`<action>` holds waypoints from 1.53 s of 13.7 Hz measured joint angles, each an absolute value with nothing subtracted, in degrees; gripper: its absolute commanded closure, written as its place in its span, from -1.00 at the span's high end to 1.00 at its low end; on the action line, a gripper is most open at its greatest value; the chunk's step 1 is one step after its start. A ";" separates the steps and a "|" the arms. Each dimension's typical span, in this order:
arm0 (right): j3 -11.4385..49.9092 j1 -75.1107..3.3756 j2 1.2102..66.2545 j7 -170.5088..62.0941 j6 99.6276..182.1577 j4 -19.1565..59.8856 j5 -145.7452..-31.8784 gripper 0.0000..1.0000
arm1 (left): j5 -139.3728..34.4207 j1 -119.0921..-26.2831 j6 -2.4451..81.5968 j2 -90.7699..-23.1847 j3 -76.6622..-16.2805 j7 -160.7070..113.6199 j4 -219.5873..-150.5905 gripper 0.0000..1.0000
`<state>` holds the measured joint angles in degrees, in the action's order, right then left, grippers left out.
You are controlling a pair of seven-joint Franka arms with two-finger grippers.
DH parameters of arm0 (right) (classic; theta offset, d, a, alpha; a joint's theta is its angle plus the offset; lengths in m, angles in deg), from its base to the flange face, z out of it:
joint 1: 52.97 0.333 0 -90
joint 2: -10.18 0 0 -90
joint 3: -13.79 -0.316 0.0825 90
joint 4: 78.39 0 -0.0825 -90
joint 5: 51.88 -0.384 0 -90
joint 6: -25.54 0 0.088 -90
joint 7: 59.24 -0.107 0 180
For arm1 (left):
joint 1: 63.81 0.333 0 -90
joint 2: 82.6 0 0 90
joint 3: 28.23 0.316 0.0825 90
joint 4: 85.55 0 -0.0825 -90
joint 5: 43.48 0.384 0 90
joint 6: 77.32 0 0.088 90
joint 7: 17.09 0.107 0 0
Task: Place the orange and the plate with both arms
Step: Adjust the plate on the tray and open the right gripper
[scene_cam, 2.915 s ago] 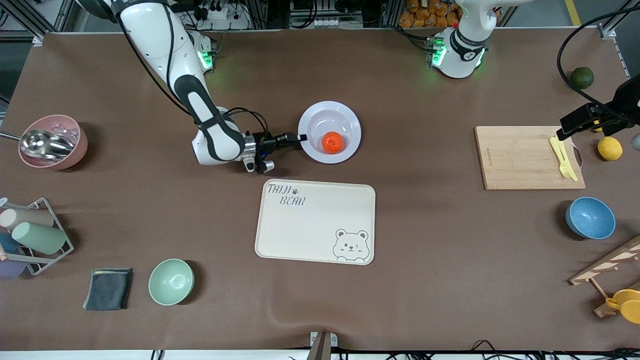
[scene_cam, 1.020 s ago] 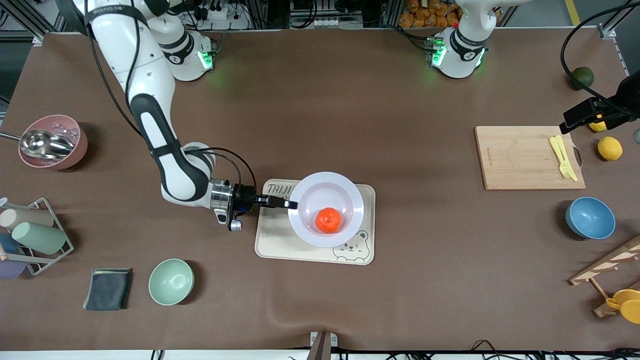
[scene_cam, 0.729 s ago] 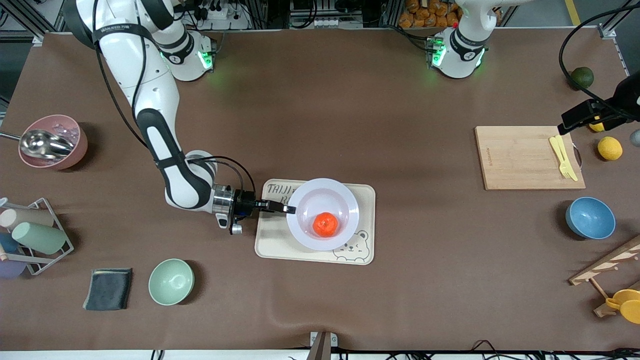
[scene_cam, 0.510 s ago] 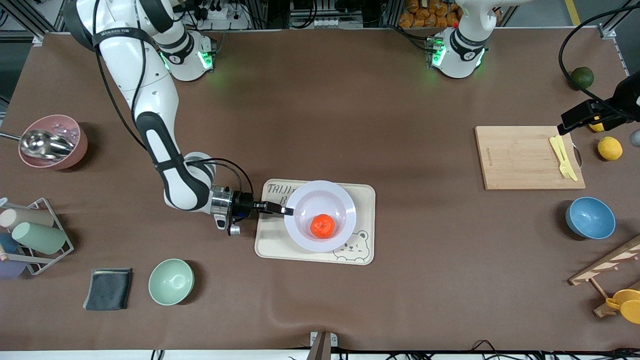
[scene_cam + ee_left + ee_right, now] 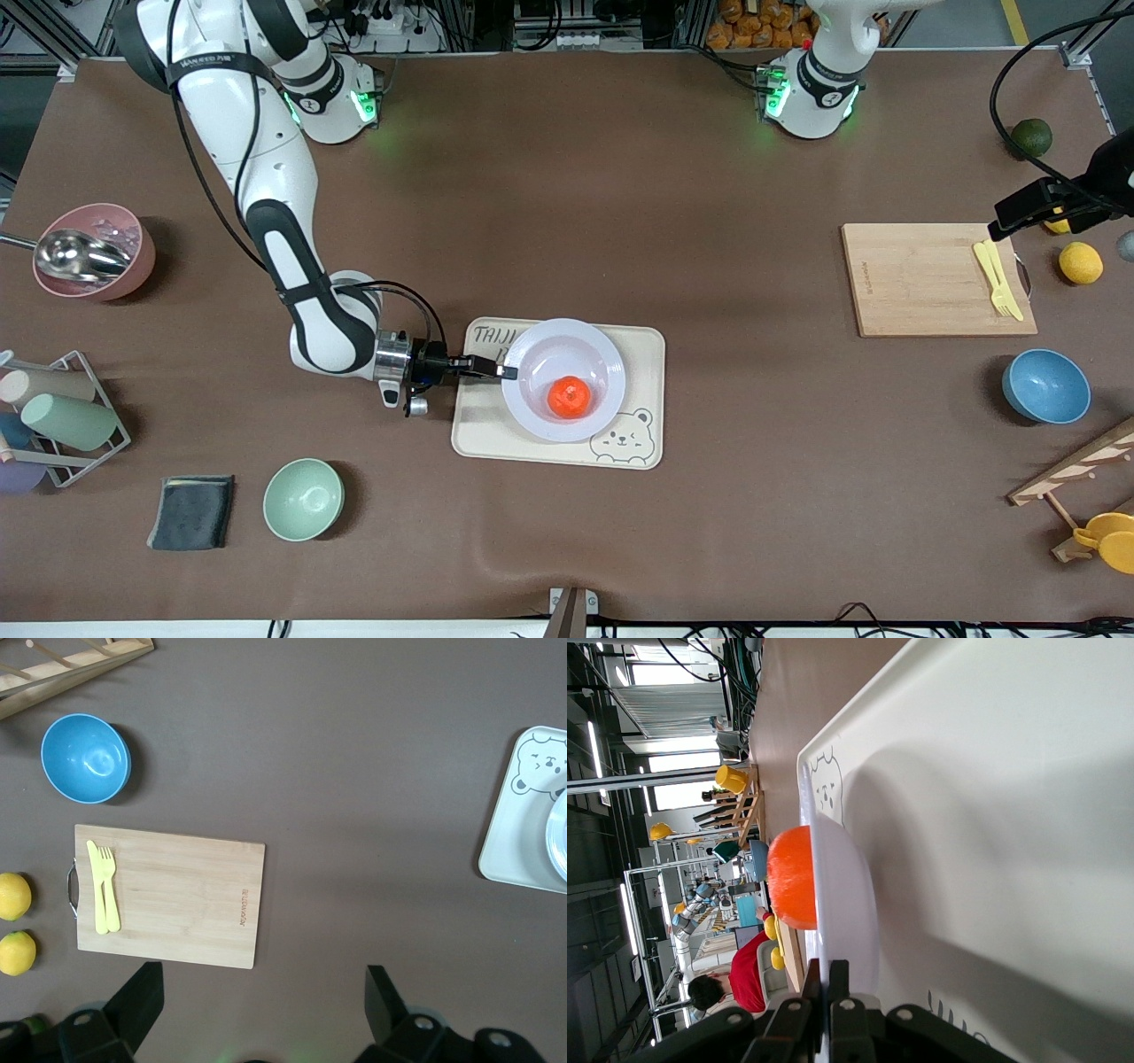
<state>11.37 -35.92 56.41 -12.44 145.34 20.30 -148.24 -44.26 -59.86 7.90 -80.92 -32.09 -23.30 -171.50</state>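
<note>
One orange (image 5: 569, 396) in plate (image 5: 535, 357); right gripper (image 5: 508, 372) pinching rim.

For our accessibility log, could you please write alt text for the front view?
The right gripper pinches the rim of the white plate holding the orange, over the cream bear tray. The left gripper waits above the wooden cutting board.

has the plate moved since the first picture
Yes. The plate, gripped by the right tool, came nearer the front camera and now sits over the bear tray, orange still inside.
</note>
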 measured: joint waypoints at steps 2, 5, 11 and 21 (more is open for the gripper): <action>11.22 -35.51 56.62 -12.26 145.70 20.21 -148.24 -0.03 | -44.26 -59.85 7.91 -80.91 -32.08 -23.30 -171.54 1.00; 11.11 -34.96 56.64 -12.02 146.64 19.86 -148.23 0.07 | -44.26 -59.85 7.98 -80.90 -32.08 -23.30 -171.55 1.00; 11.38 -35.46 56.65 -11.94 146.99 19.26 -146.38 0.18 | -44.26 -59.85 8.20 -80.90 -32.08 -23.30 -171.53 1.00; 11.81 -36.80 56.66 -12.94 147.05 18.80 -140.67 0.22 | -44.26 -59.54 8.48 -80.92 -31.71 -23.30 -170.79 1.00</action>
